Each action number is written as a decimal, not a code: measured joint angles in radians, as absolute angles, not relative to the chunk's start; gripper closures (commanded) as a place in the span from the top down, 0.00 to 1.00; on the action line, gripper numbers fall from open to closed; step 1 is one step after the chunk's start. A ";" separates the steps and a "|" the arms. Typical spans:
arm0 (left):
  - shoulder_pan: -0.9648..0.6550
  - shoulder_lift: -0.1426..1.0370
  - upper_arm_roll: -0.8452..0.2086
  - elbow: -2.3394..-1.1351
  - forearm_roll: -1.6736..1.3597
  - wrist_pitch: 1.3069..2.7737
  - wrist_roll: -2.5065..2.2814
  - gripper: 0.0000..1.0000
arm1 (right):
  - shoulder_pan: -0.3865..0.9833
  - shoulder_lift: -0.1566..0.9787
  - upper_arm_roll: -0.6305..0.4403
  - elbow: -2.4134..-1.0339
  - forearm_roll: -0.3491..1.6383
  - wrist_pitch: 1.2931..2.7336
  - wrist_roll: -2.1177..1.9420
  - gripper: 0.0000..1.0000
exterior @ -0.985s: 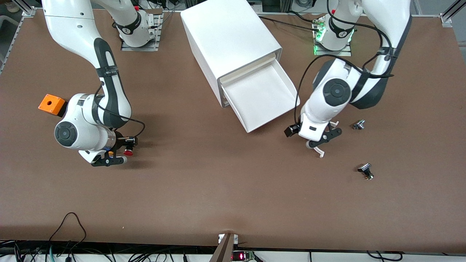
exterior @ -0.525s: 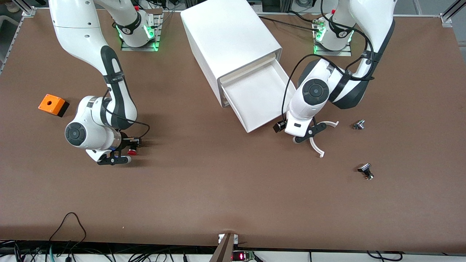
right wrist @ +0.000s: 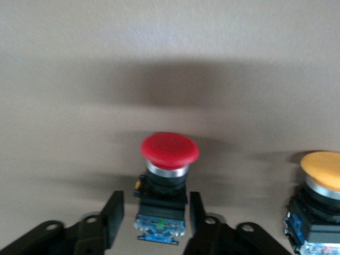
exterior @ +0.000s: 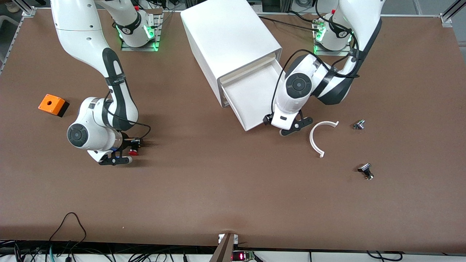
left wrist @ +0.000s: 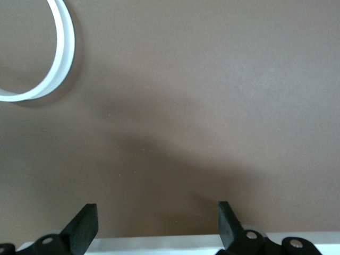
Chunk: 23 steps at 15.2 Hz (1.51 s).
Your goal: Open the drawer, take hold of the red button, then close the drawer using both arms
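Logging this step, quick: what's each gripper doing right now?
Left gripper: open, empty, at the drawer front.
Right gripper: fingers around the red button, grip cannot be told.
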<state>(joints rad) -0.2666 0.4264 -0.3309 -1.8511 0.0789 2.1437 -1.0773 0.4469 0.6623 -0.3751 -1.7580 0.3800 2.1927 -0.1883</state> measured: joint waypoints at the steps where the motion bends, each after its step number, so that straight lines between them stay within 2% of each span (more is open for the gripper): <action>1: -0.270 0.426 -0.335 -1.852 0.079 2.143 -1.078 0.99 | 0.447 0.654 -0.376 -1.749 0.380 2.192 -0.188 1.00; 10: -0.275 0.426 -0.420 -1.864 0.079 2.091 -1.090 0.99 | 0.450 0.459 -0.394 -1.713 0.368 2.114 -0.194 1.00; 18: -0.274 0.425 -0.481 -1.866 0.052 2.021 -1.094 0.99 | 0.448 0.330 -0.411 -1.693 0.246 1.943 -0.107 1.00; 20: -0.275 0.425 -0.500 -1.866 0.028 2.015 -1.095 0.99 | 0.398 0.298 -0.346 -1.682 0.189 1.902 -0.039 1.00; 23: -0.277 0.425 -0.509 -1.867 -0.008 2.010 -1.095 0.99 | 0.200 0.223 -0.110 -1.674 0.079 1.860 0.067 1.00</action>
